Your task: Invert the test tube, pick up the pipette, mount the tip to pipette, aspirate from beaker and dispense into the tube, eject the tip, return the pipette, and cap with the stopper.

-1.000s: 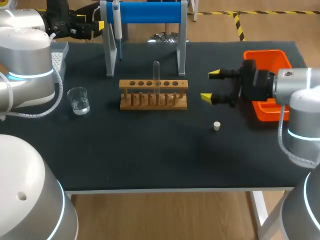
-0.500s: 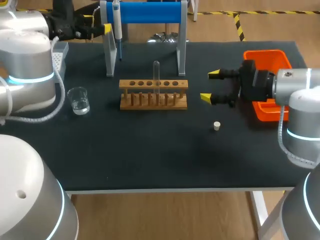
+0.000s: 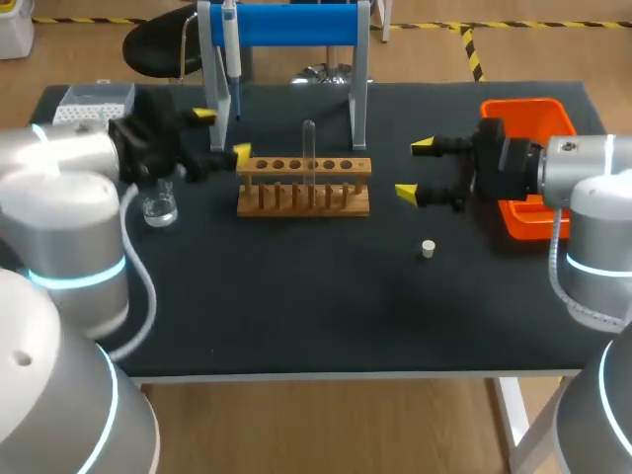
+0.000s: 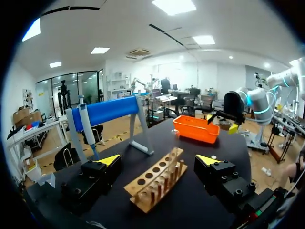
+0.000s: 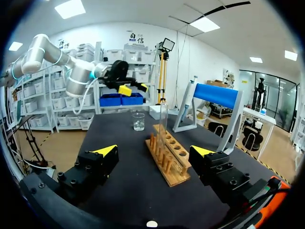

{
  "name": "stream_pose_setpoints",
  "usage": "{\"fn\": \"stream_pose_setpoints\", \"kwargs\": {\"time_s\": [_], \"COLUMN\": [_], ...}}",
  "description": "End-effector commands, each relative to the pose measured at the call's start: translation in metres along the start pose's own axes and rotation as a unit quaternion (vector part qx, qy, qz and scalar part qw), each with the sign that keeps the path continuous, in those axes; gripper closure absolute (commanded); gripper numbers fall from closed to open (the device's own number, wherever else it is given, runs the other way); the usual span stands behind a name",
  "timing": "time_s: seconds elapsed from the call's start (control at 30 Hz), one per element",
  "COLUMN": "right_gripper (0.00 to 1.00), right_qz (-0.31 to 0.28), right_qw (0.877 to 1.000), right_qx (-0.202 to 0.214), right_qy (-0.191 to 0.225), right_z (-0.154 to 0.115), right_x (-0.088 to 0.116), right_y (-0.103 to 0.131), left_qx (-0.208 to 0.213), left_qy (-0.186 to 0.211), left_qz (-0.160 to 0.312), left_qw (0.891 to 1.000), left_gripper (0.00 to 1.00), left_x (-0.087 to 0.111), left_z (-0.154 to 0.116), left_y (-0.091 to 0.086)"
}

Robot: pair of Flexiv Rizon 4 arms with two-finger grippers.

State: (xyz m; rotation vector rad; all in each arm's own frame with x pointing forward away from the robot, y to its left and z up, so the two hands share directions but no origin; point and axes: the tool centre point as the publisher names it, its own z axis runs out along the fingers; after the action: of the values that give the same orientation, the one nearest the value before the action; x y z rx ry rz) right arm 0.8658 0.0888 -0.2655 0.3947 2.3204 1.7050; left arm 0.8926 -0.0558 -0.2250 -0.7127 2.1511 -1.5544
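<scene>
The test tube [image 3: 309,148] stands upside down on a peg of the wooden rack [image 3: 303,188], which lies between my two tools on the dark bench [image 3: 316,316]. My left tool [image 3: 223,135] hovers just off one end of the rack, fingers spread, holding nothing. My right tool [image 3: 415,170] is off the other end, also spread and empty. Behind the left tool, the beaker [image 3: 156,204] holds a little clear liquid. The stopper [image 3: 429,249] lies near the right tool. Behind that tool is the orange bin [image 3: 523,105], its contents hidden. The pipette [image 3: 230,49] hangs on the blue stand [image 3: 296,25] beyond the rack.

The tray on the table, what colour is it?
The tray is bright orange, clearest in the head view.
</scene>
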Motion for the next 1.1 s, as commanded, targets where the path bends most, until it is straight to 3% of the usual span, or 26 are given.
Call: {"fn": "stream_pose_setpoints", "kwargs": {"time_s": [0.03,0.3,0.6,1.1], "right_gripper": [0.00,0.00,0.00,0.00], "right_qz": [0.000,0.000,0.000,0.000], "right_qw": [1.000,1.000,1.000,1.000], "right_qx": [0.000,0.000,0.000,0.000], "right_qy": [-0.001,-0.001,-0.001,-0.001], "right_z": [0.000,0.000,0.000,0.000], "right_x": [0.001,0.001,0.001,0.001], "right_y": [0.000,0.000,0.000,0.000], "left_qx": [0.040,0.035,0.007,-0.010], "left_qy": [0.015,0.025,0.009,0.009], "left_qz": [0.020,0.016,-0.015,-0.029], "left_qw": [0.999,0.999,1.000,1.000], "left_gripper": [0.00,0.00,0.00,0.00], "left_x": [0.037,0.049,0.034,0.027], "left_z": [-0.006,-0.008,-0.004,0.005], "left_y": [0.018,0.028,0.042,0.042]}}
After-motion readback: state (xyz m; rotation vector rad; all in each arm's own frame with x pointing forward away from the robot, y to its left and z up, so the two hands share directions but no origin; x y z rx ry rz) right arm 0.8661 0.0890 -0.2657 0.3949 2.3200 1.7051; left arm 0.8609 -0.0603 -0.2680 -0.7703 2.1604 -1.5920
